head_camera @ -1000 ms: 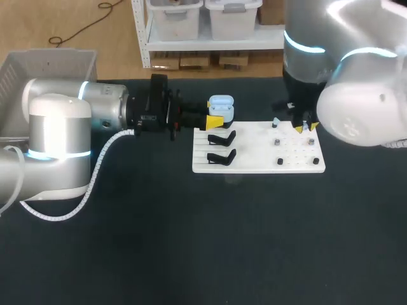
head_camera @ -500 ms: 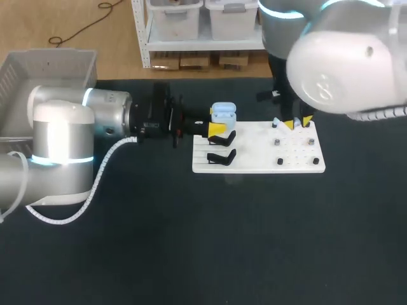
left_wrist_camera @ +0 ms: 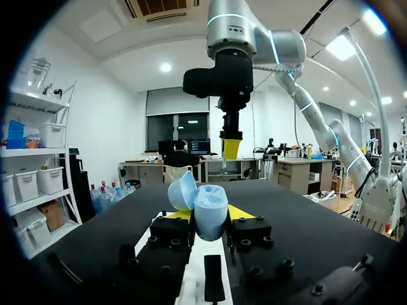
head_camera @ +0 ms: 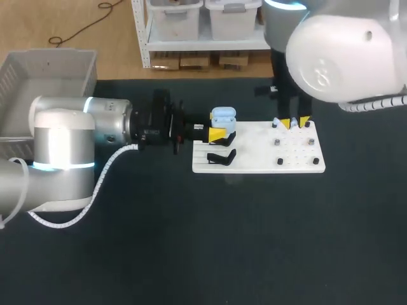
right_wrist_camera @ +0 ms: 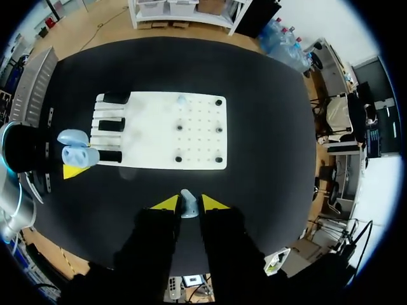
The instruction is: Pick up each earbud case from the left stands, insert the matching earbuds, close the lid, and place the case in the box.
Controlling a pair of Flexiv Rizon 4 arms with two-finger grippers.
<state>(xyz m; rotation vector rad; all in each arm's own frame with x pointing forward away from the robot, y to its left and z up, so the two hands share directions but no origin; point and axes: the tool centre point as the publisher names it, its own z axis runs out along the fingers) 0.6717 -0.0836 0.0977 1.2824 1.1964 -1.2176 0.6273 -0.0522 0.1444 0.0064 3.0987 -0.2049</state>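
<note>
Left gripper (head_camera: 216, 131) is clamped on the open blue case (head_camera: 223, 117). That's at frame centre, by the board's (head_camera: 254, 159) left edge, just up-frame of two black stands (head_camera: 221, 156). Right gripper (head_camera: 294, 122) is narrow, pinching an earbud (right_wrist_camera: 187, 204) over the board's upper right (second earbud (right_wrist_camera: 182, 100) sits on the board). Box (head_camera: 38, 70) is at upper left.

1 case (head_camera: 223, 117), 2 earbuds (right_wrist_camera: 187, 203)
</note>
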